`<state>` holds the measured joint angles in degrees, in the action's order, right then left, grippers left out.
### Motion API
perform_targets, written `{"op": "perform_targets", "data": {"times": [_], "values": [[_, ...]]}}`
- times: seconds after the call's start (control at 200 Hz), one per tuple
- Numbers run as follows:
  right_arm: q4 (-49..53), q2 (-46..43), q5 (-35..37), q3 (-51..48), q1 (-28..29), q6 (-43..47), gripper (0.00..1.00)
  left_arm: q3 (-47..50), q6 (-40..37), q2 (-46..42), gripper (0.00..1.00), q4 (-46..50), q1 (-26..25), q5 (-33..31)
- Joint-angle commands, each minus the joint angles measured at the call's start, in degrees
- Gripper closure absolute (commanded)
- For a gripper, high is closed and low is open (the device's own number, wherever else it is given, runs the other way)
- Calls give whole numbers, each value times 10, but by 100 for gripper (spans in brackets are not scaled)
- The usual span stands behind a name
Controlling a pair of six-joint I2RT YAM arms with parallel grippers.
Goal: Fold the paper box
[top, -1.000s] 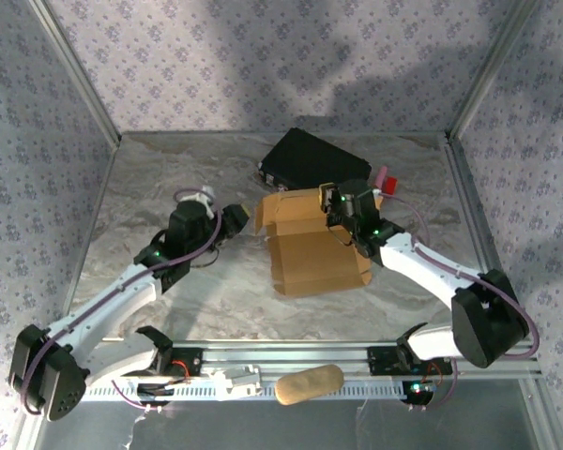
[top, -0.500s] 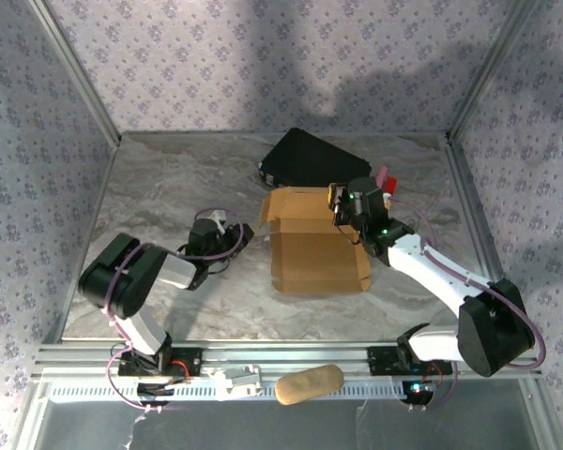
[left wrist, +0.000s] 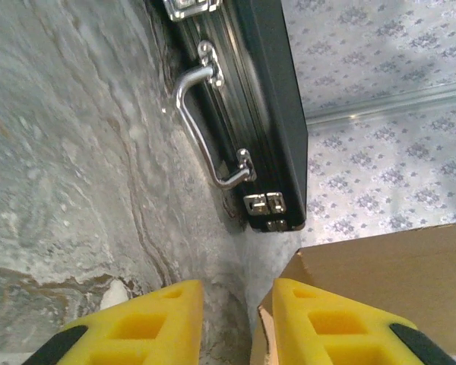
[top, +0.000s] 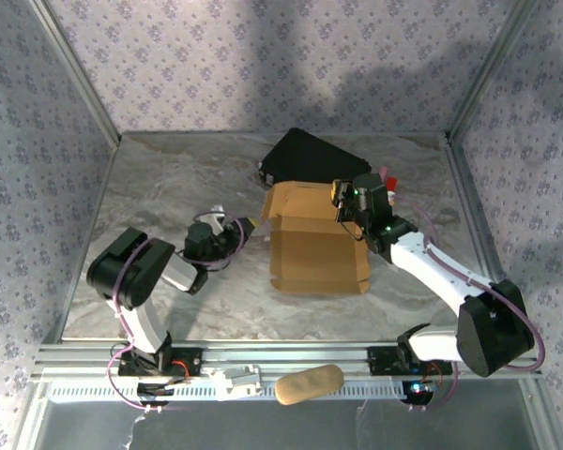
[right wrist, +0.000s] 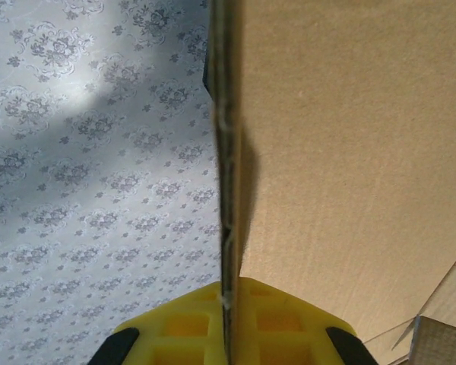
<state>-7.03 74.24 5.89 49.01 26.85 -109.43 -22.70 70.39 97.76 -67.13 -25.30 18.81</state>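
Note:
The tan paper box (top: 314, 246) lies part-folded in the middle of the table, with a flap raised along its far side. My right gripper (top: 342, 202) is shut on the box's right far panel; in the right wrist view the cardboard's thin edge (right wrist: 229, 190) runs straight between the closed yellow pads (right wrist: 190, 327). My left gripper (top: 248, 228) sits low at the box's left edge. It (left wrist: 237, 293) is open, with bare table in the gap and the box's corner (left wrist: 372, 266) just behind the right-hand finger (left wrist: 327, 319).
A black case (top: 311, 157) with a metal handle (left wrist: 201, 129) lies just beyond the box, close to both grippers. A small pink item (top: 387, 178) rests by the right arm. A tan oblong object (top: 310, 382) lies on the front rail. Patterned walls enclose the table.
The left arm has folded back and its gripper has come down beside the box's left edge. The right gripper has shifted slightly farther and right, still holding the cardboard.

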Motion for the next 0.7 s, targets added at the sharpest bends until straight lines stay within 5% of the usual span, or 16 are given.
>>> {"op": "perform_targets", "data": {"times": [0.0,0.185,0.39,0.7], "values": [[-5,-9,-12,9,-2,37,100,-23,-69,-95,69,135,17,11],[-82,-14,15,-42,28,92,100,-86,-187,-187,68,384,23,-2],[-187,-9,52,-88,56,155,100,-85,-225,-198,68,416,32,5],[-169,-16,37,-111,56,145,100,-114,-352,-132,75,408,31,74]]}}
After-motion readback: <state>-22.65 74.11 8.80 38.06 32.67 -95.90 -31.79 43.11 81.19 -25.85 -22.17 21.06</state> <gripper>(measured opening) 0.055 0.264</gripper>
